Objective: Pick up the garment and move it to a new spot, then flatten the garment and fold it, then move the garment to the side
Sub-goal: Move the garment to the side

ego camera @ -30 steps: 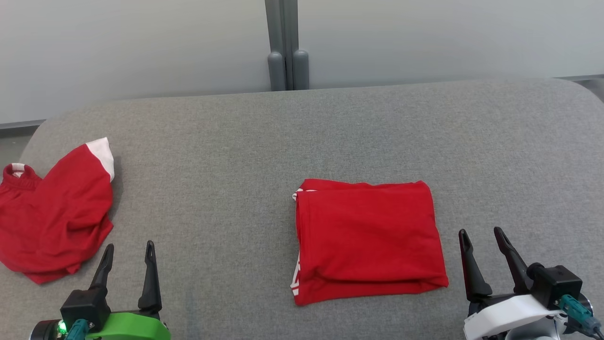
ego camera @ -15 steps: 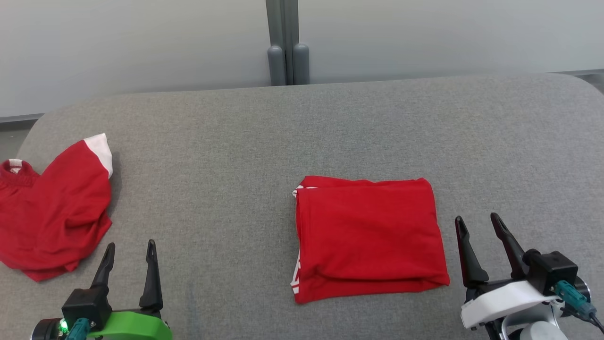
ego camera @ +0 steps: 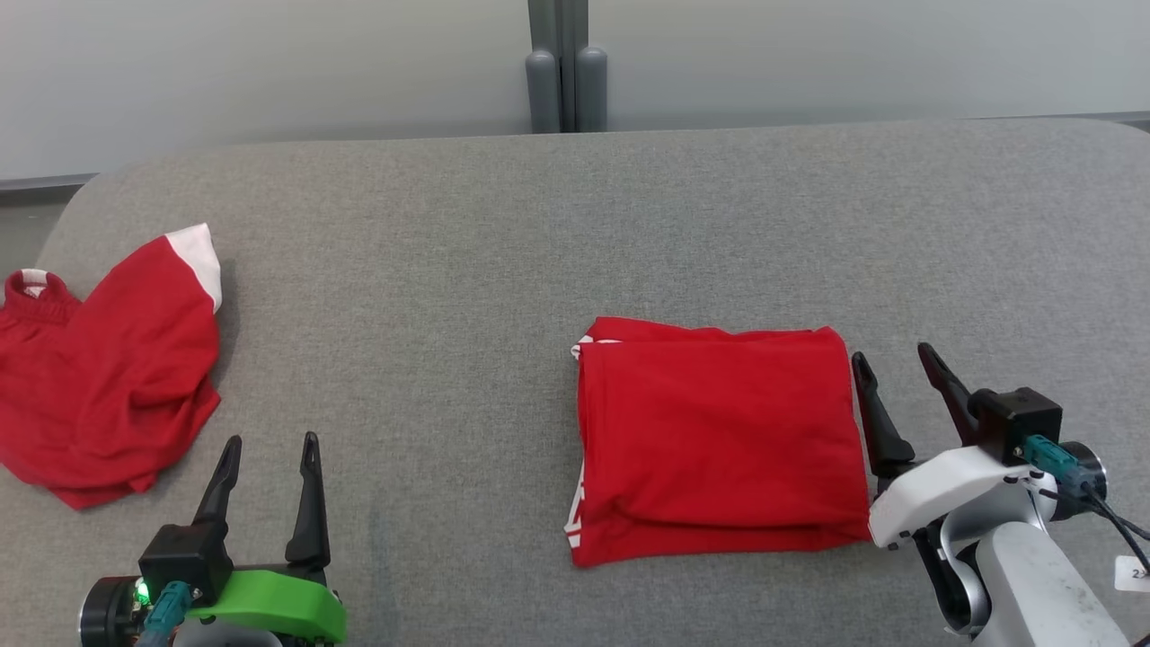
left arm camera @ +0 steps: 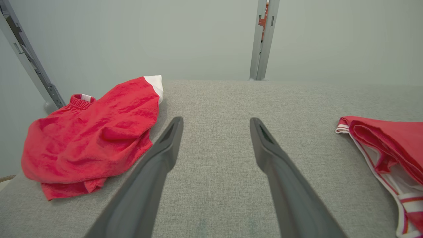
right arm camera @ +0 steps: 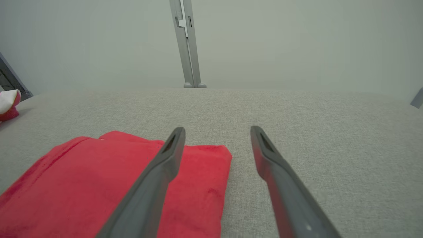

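1. Head view: the folded red garment (ego camera: pixel 719 440) lies flat on the grey desk (ego camera: pixel 449 270), right of centre.
2. The right fingers (ego camera: pixel 873 413) stand spread wide and empty, just beside the garment's right edge.
3. The left fingers (ego camera: pixel 308 512) are equally wide, holding nothing, well apart from it.
4. A crumpled red garment (ego camera: pixel 108 377) lies at the desk's left end.

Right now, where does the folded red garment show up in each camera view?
Head view: the folded red garment sits right of centre, beside the right gripper.
Left wrist view: the folded red garment lies at the right edge.
Right wrist view: the folded red garment fills the lower left.
Shared landmark: the grey post behind the table, at the top of each view.
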You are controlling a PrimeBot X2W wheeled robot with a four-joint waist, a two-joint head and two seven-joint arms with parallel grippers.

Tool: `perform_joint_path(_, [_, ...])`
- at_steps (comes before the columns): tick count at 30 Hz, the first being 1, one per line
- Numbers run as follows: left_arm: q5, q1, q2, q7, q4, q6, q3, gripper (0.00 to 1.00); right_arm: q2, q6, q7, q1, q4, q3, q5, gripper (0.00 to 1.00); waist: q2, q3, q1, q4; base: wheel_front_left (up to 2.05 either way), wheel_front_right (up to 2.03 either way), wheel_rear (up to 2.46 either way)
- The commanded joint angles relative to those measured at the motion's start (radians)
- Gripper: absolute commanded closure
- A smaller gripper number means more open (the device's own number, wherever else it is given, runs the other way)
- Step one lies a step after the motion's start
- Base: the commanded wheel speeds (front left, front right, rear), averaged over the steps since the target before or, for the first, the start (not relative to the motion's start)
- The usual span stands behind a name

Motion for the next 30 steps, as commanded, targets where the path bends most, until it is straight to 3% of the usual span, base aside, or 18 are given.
perform_joint_path(1, [0.003,-0.013,0.001,-0.003,0.001,-0.004,0.0,0.0,0.003,-0.002,0.007,-0.016,0.028,0.003,0.0,0.0,0.0,0.005,0.0,0.007,0.0,0.0,0.0])
perform_joint_path(21, [0.008,-0.05,-0.002,-0.003,0.005,-0.007,-0.009,0.0,0.043,-0.002,0.031,-0.146,0.472,0.085,0.059,0.02,0.0,0.05,0.0,0.027,0.0,0.0,0.0])
perform_joint_path(22, [0.007,-0.051,-0.002,-0.003,0.005,-0.007,-0.011,0.0,0.047,-0.001,0.034,-0.149,0.491,0.098,0.069,0.52,0.0,0.051,0.0,0.028,0.0,0.0,0.0])
perform_joint_path(23, [0.005,-0.052,-0.003,-0.003,0.006,-0.006,-0.011,0.0,0.049,-0.001,0.033,-0.153,0.501,0.108,0.076,0.81,0.0,0.052,0.0,0.029,0.0,0.0,0.0])
perform_joint_path(24, [0.004,-0.053,-0.003,-0.003,0.005,-0.006,-0.012,0.0,0.048,-0.001,0.029,-0.159,0.512,0.117,0.085,1.0,0.0,0.054,0.0,0.029,0.0,0.0,0.0])
perform_joint_path(30, [-0.001,-0.057,-0.005,-0.003,0.001,-0.006,-0.009,0.0,0.009,-0.003,0.0,-0.241,0.532,0.144,0.116,1.0,0.0,0.068,0.0,0.027,0.0,0.0,0.0])
